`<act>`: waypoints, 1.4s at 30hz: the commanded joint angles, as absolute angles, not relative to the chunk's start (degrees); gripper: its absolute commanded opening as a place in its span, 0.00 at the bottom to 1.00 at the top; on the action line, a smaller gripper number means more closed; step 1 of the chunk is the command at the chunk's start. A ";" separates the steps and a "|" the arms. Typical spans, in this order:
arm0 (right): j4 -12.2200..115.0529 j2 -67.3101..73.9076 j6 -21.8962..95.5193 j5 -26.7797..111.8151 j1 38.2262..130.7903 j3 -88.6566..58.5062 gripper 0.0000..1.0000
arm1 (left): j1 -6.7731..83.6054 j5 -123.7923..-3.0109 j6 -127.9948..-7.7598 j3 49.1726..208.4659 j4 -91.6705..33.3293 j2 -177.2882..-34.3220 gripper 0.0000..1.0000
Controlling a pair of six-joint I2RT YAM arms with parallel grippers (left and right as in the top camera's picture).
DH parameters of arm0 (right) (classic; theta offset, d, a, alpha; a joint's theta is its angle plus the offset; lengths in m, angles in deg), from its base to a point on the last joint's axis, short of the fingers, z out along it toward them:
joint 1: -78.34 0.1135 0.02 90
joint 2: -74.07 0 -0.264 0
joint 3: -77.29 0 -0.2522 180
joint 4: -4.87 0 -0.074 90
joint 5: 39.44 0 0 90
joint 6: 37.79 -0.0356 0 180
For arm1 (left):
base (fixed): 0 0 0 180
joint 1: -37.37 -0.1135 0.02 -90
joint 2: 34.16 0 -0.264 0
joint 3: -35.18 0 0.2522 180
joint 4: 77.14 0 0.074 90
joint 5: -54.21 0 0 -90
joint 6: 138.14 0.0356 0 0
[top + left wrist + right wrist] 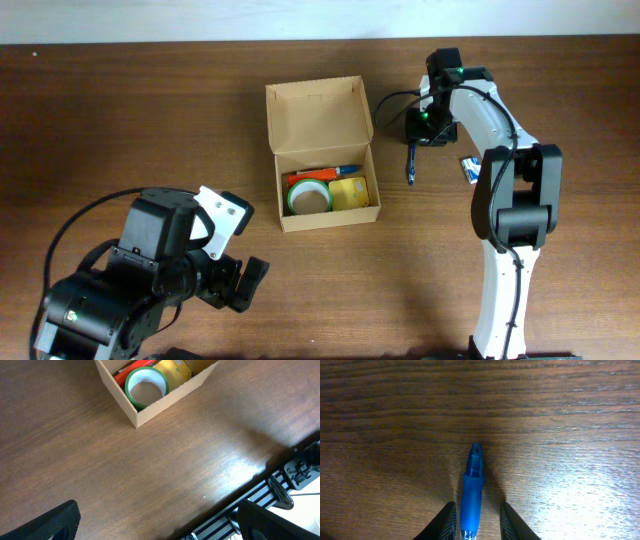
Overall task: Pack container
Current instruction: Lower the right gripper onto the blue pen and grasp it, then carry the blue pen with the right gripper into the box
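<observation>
The container [320,110], a tan cardboard box with its flap lid laid back, holds a green tape roll [309,197], a yellow pad [352,192] and an orange pen [325,173]. It also shows at the top of the left wrist view as the container [150,407]. A blue pen [410,165] lies on the table right of it. My right gripper [477,510] straddles the blue pen [472,490], jaws narrowly apart, with wood showing between pen and right finger. My left gripper [160,525] is wide open near the table's front edge, holding nothing.
A small blue and white item [468,168] lies by the right arm's elbow [520,190]. The table's front edge [260,472] and a black frame below it show in the left wrist view. Bare wood surrounds the box.
</observation>
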State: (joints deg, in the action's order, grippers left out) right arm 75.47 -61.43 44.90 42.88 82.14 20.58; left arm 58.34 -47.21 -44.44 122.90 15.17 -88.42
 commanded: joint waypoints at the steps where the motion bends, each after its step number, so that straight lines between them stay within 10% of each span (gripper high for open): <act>1: 74.68 -62.33 44.61 43.75 82.46 19.67 0.30 | 58.21 -48.04 -43.32 123.09 15.14 -88.07 1.00; 15: 73.20 -62.33 44.61 43.75 82.46 16.80 0.04 | 58.21 -48.04 -43.32 123.09 15.14 -88.07 1.00; 42: 101.13 -62.26 48.07 43.51 82.46 54.53 0.04 | 58.21 -48.01 -43.32 123.09 15.14 -88.07 0.99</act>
